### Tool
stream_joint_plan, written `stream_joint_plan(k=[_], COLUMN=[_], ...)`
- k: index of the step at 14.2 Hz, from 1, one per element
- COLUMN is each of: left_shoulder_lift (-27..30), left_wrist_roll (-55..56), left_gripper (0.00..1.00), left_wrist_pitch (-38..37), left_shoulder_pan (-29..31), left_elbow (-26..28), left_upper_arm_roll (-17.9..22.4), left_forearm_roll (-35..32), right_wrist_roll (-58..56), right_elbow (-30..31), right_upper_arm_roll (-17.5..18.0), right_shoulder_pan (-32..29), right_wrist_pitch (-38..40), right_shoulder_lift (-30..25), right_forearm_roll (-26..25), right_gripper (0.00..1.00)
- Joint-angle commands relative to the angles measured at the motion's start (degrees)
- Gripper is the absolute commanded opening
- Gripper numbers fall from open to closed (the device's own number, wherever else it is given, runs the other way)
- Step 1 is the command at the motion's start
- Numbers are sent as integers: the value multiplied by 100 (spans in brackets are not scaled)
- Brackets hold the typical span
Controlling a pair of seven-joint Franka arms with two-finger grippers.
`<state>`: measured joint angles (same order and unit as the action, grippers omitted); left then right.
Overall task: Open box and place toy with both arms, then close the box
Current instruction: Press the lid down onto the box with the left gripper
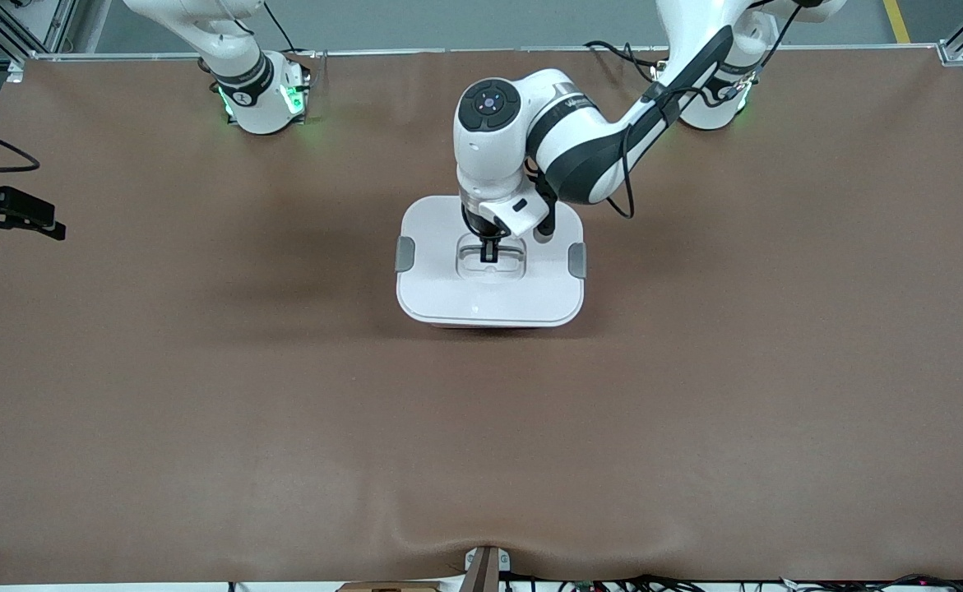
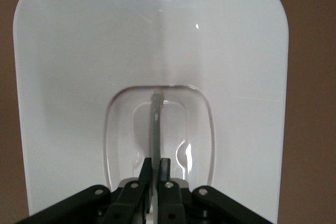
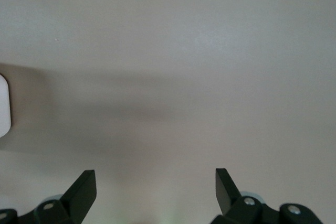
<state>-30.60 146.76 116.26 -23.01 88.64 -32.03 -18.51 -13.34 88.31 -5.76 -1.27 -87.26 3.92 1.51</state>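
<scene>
The box (image 1: pixel 448 288) stands mid-table with its white lid on and a grey clip (image 1: pixel 405 254) at each end. A sliver of the pink tub (image 1: pixel 489 326) shows under the lid's near edge. My left gripper (image 1: pixel 489 253) reaches down into the lid's recess and is shut on the clear centre handle (image 2: pixel 156 124). In the left wrist view the left gripper (image 2: pixel 156 163) pinches that thin handle bar between its fingers. My right gripper (image 3: pixel 155 174) is open and empty over bare table; it is at the left edge of the front view. The toy is out of view.
My right gripper (image 1: pixel 12 212) juts in at the right arm's end of the table. The arm bases (image 1: pixel 263 99) stand along the table's edge farthest from the front camera. A white edge (image 3: pixel 4 106) shows at the side of the right wrist view.
</scene>
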Motion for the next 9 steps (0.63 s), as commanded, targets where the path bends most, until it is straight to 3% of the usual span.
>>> stream_joint_plan(k=[1, 9], left_shoulder_lift=[-78, -201], left_wrist_roll=[300, 476], left_gripper=[0, 0], left_wrist_pitch=[11, 11], left_shoulder_pan=[-133, -248], left_elbow=[-119, -66], left_upper_arm_roll=[30, 30], left_forearm_roll=[-292, -469], right_wrist_roll=[112, 112], right_elbow=[90, 11], right_upper_arm_roll=[-74, -74], right_shoulder_pan=[171, 83], right_wrist_pitch=[-19, -19], right_shoulder_lift=[-120, -111], right_forearm_roll=[24, 24], right_gripper=[100, 100])
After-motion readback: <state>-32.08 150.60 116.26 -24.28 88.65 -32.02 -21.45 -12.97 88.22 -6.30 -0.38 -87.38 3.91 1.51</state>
